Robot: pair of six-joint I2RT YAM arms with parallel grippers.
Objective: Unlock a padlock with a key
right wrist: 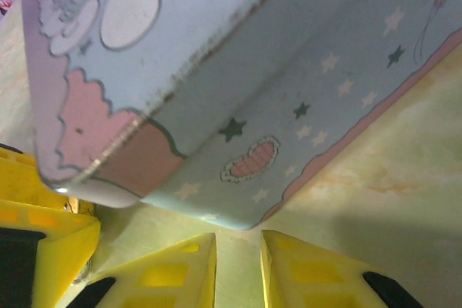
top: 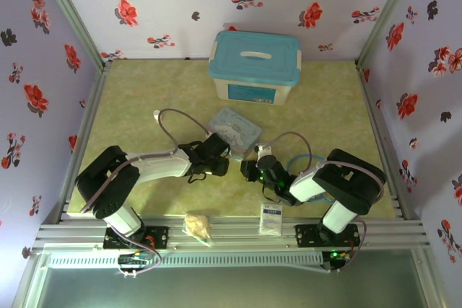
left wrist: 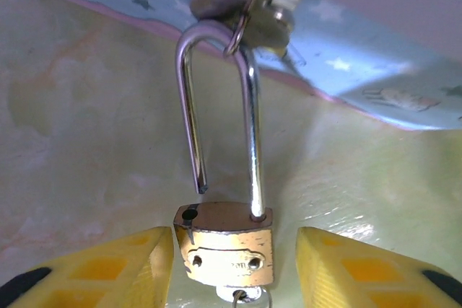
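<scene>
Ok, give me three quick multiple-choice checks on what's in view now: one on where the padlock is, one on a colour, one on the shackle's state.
1. Where is the padlock?
A) between the fingers of the left hand
B) against the back wall
C) on the front rail

2. What colour is the storage box lid?
A) red
B) teal blue
C) yellow

3. How is the shackle?
A) locked, both legs seated
B) off the body completely
C) open, one leg out of the body

Answers:
1 A: in the left wrist view the brass body sits between the two yellow fingers.
2 B: the top view shows a teal-blue lid on a white box.
3 C: one leg ends free above its hole, and the other stays in the body.
</scene>
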